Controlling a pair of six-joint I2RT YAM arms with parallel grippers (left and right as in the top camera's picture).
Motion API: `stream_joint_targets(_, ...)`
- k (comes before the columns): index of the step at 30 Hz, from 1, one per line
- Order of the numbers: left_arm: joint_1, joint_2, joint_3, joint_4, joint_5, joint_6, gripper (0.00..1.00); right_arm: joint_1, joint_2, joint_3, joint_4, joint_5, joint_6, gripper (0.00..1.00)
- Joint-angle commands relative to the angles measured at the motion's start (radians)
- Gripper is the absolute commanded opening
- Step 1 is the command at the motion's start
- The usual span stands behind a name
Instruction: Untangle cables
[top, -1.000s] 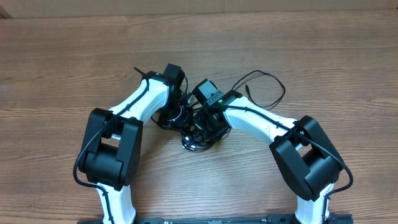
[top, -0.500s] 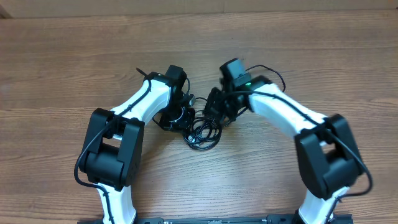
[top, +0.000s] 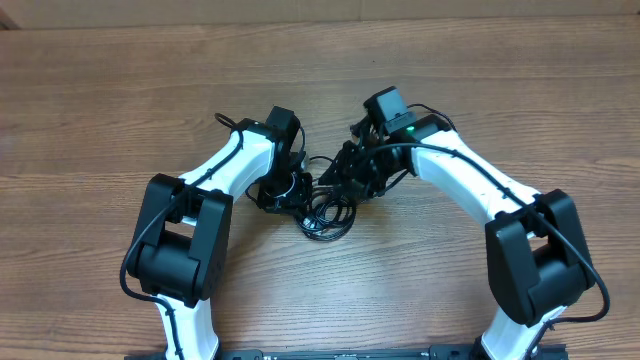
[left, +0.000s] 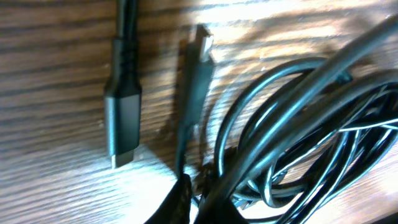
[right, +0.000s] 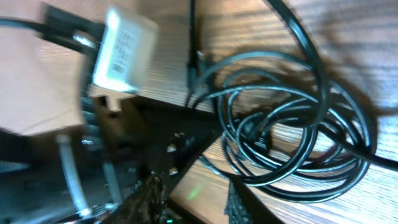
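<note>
Left gripper (left: 198, 200) looks slightly open at the knot's left edge. Cables (top: 325, 212) lie coiled on the tabletop (top: 100, 100) between the arms. Right gripper (right: 191, 198) has its fingers apart, just beside the coil. Likely step: pull-apart. Next: right pinches a single loop and draws it rightward.

The place looks like a robotics lab bench. Two white-and-black machines, the left arm (top: 225, 165) and the right arm (top: 470, 180), rise from a dark rail (top: 340, 353) at the near edge, well behind the left pincer (top: 288, 190) and right pincer (top: 345, 182). A wood-grain table (top: 100, 100) spreads under and around both pincers. A green status light (top: 408, 127) glows just behind the right one.
</note>
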Motion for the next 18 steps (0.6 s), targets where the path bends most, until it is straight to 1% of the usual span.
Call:
stream_joint_targets(1,-0.011,0.009,-0.024,0.014,0.035,-0.026,0.14,0.054,-0.021,0.008,-0.022,0.166,0.084,0.37)
stream_joint_targets(3,-0.014,0.009,-0.024,0.014,0.044,-0.024,0.16,0.084,-0.021,0.002,-0.02,0.222,0.099,0.37)
stream_joint_targets(6,-0.016,0.009,-0.024,0.015,0.044,-0.015,0.19,0.129,-0.02,-0.003,-0.021,0.327,0.163,0.37)
stream_joint_targets(7,-0.016,0.009,-0.024,0.02,0.043,-0.001,0.22,0.142,-0.02,-0.005,-0.02,0.368,0.193,0.37)
stream_joint_targets(8,-0.016,0.009,-0.024,0.025,0.042,0.016,0.29,0.153,-0.02,-0.009,-0.019,0.404,0.224,0.37)
stream_joint_targets(9,-0.016,0.009,-0.024,0.031,0.04,0.034,0.33,0.162,-0.02,-0.014,-0.02,0.434,0.252,0.37)
stream_joint_targets(10,-0.016,0.009,-0.024,0.034,0.039,0.054,0.34,0.169,-0.02,-0.019,-0.019,0.456,0.273,0.36)
stream_joint_targets(11,-0.016,0.009,-0.024,0.034,0.04,0.065,0.34,0.173,-0.02,-0.028,-0.016,0.47,0.284,0.36)
stream_joint_targets(15,-0.014,0.009,-0.009,-0.004,0.043,0.146,0.23,0.176,-0.02,-0.065,0.005,0.485,0.304,0.36)
stream_joint_targets(18,-0.005,0.008,0.049,-0.077,0.04,0.19,0.24,0.17,-0.02,-0.067,0.024,0.489,0.285,0.35)
